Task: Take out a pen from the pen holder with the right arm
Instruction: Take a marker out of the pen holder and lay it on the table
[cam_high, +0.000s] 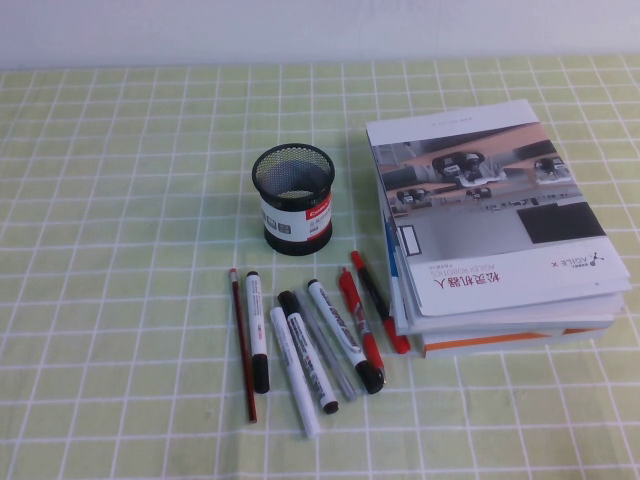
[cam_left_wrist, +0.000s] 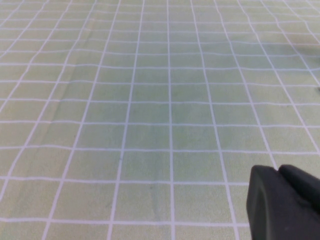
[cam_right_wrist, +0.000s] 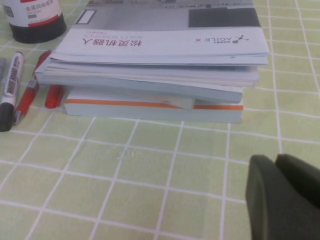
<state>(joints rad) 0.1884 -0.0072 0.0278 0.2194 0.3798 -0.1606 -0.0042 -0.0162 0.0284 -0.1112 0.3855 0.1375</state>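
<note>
Your right pincer (cam_right_wrist: 276, 164), shut and empty, waits beside the books (cam_right_wrist: 150, 75). The left pincer (cam_left_wrist: 277, 172), also shut, parks unneeded over the surface (cam_left_wrist: 150, 125). Pens (cam_high: 342, 335) lie at six o'clock from the seemingly empty pen holder (cam_high: 292, 200).

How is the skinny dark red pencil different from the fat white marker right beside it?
The pencil is thin and dark red; the marker is thicker, white with a black cap. The pencil is longer than the marker. Both lie flat on the tablecloth, outside the pen holder. The left gripper hangs shut over bare cloth; the right gripper hangs shut near the books.
</note>
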